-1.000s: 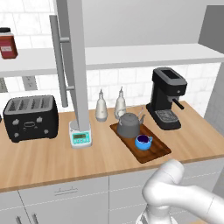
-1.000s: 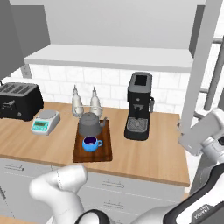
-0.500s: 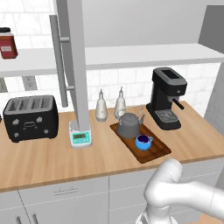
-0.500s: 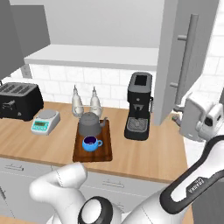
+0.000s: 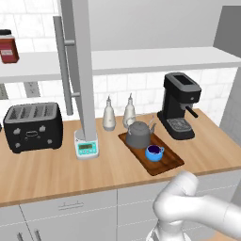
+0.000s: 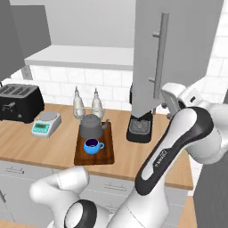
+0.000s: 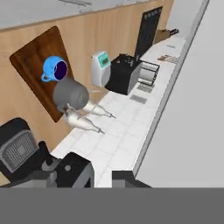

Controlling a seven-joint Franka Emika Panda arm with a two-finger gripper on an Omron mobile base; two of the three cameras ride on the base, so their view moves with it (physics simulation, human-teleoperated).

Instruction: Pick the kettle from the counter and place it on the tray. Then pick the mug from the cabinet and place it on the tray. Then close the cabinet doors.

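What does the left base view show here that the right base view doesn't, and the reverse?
Left base view: a red jar on the white shelf, and the coffee machine in full.

Right base view: the right cabinet door swung partly across the coffee machine, with the arm's wrist beside its bar handle.

Both: the kettle and the mug on the tray, two bottles, a scale, a toaster and the counter.
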